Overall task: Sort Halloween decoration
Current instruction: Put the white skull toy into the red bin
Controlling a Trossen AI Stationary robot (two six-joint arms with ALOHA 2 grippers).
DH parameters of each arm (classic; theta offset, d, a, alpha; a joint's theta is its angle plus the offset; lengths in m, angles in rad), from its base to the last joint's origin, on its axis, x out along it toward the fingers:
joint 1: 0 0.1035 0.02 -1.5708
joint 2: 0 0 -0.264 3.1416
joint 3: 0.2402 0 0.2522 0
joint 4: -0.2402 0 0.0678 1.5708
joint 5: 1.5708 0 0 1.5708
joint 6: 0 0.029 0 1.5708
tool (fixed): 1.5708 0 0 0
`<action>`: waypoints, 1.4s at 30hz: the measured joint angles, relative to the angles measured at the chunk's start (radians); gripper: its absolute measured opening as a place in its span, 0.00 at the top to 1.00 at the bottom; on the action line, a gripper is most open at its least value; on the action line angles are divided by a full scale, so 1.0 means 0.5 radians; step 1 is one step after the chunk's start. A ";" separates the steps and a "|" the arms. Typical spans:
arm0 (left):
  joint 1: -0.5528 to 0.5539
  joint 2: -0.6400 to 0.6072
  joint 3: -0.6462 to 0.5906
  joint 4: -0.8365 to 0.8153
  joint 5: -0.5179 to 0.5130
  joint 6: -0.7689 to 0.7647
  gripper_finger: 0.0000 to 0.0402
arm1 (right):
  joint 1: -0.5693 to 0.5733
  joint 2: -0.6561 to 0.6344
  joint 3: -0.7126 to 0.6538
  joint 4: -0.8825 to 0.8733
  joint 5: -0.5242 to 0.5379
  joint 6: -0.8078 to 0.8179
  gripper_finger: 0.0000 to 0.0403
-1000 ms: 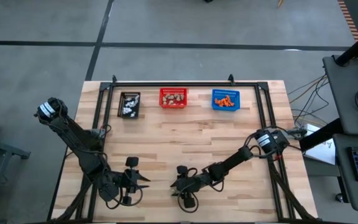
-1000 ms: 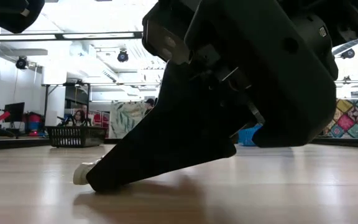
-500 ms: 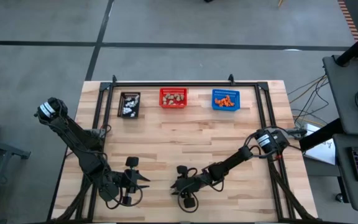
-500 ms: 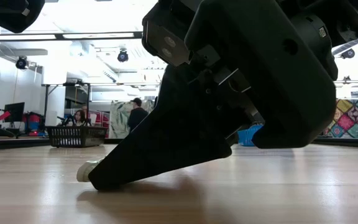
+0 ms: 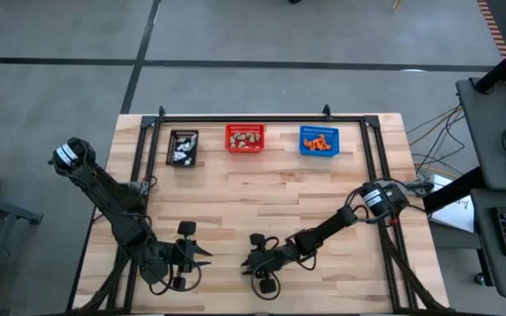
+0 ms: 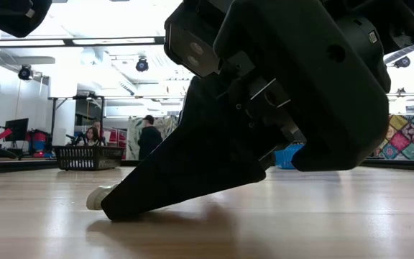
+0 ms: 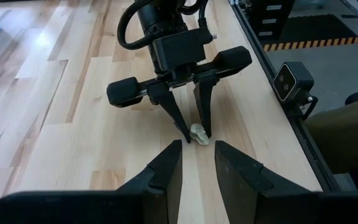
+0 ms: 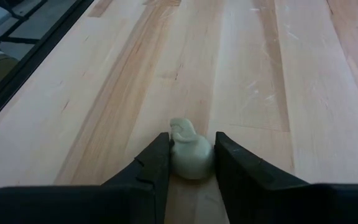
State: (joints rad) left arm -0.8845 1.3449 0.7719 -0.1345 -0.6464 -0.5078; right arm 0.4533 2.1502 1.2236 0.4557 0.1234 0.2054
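We see the right gripper down at the light wooden table, its two dark fingers pressed against either side of a small pale beige-grey rounded trinket that sits between the tips on the wood. The left gripper hovers just beside, facing the right one with the trinket near its tips, fingers slightly parted and holding nothing. Well beyond both tools, at the table's far edge, stand a black mesh basket, a red mesh basket and a blue mesh basket

High cam overhead, low cam at tabletop level, wrist cams close; all share table.
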 joint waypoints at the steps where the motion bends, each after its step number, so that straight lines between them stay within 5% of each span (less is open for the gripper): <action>1: 0.000 0.000 0.000 0.000 0.000 0.004 0.81 | 0.000 0.000 0.000 0.000 0.000 0.000 0.75; 12: -0.001 -0.009 0.000 -0.001 -0.002 0.067 0.81 | -0.099 -0.169 -0.002 -0.060 -0.008 0.006 0.74; 18: 0.000 -0.048 0.000 0.001 -0.004 0.169 0.81 | -0.299 -0.417 -0.002 -0.372 -0.004 -0.065 0.74; 28: 0.006 -0.122 0.000 0.003 -0.158 0.404 0.81 | -0.828 -0.730 -0.001 -0.602 -0.062 -0.469 0.75; 35: 0.012 -0.130 0.000 0.000 -0.450 0.562 0.81 | -1.287 -0.732 0.000 -0.574 -0.106 -0.790 0.75; 42: 0.081 -0.134 0.000 0.000 -0.528 0.670 0.81 | -1.734 -0.731 0.000 -0.572 -0.245 -0.814 0.75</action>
State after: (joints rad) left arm -0.8441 1.2781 0.7719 -0.1346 -0.9104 -0.1727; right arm -0.4138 1.7847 1.2236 0.1699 0.0011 -0.2016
